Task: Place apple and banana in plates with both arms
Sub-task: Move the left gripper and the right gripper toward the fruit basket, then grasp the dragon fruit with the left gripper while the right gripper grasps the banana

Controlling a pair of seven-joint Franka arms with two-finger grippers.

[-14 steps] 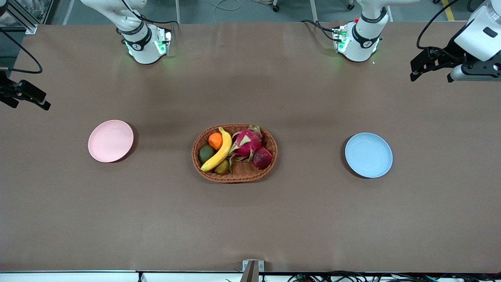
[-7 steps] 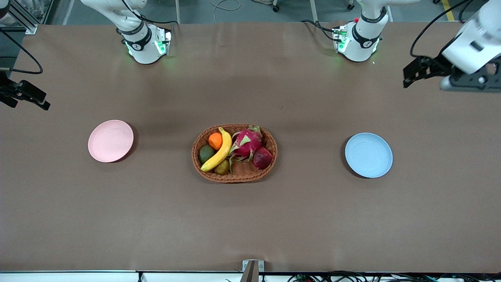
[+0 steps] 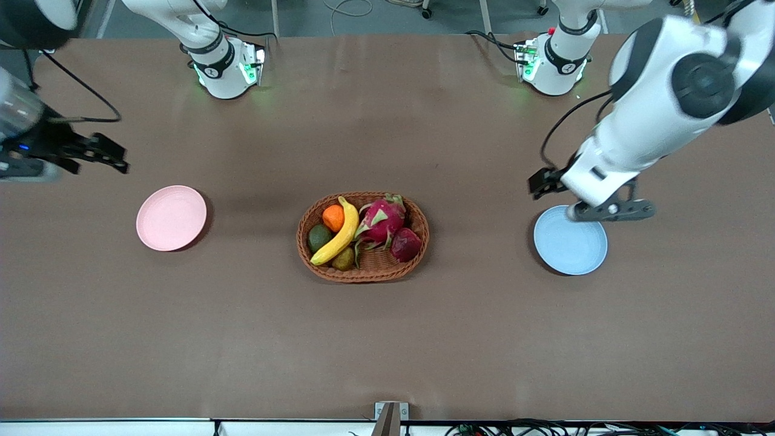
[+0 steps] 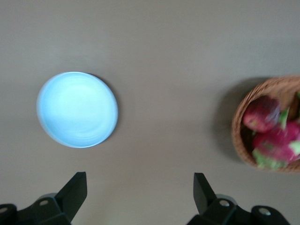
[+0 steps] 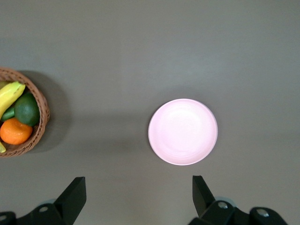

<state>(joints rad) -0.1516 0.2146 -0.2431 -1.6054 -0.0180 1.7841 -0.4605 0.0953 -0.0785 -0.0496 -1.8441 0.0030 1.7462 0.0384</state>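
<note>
Worktop (image 3: 387, 339): brown, carries all items.

Basket (image 3: 362, 271): wicker, mid-worktop, between the two plates. Holds the banana (image 3: 339, 235), apple (image 3: 405, 244), dragon fruit (image 3: 381, 219), orange (image 3: 333, 217) and two green fruits.

Banana: lies at the end of the basket toward the right arm, leaning over the orange.

Apple: sits at the end toward the left arm, touching the dragon fruit.

Pink plate (image 3: 171, 217): bare, toward the right arm's end. Blue plate (image 3: 570, 240): bare, toward the left arm's end.

Left pincer (image 4: 140, 192): fingers spread wide, nothing held, up over the worktop by the blue plate's rim.

Right pincer (image 5: 139, 193): fingers spread wide, nothing held, up over the worktop near the pink plate.

Step in hand, as judged: the reach to the basket; neither fruit is lifted yet.

Handling advice: left arm to the apple, closing across its round middle and keeping clear of the dragon fruit's scales. Right arm to the banana, gripping across its mid-length so it lifts level. Stagger the two descents so the arms do not crowd over the basket.
</note>
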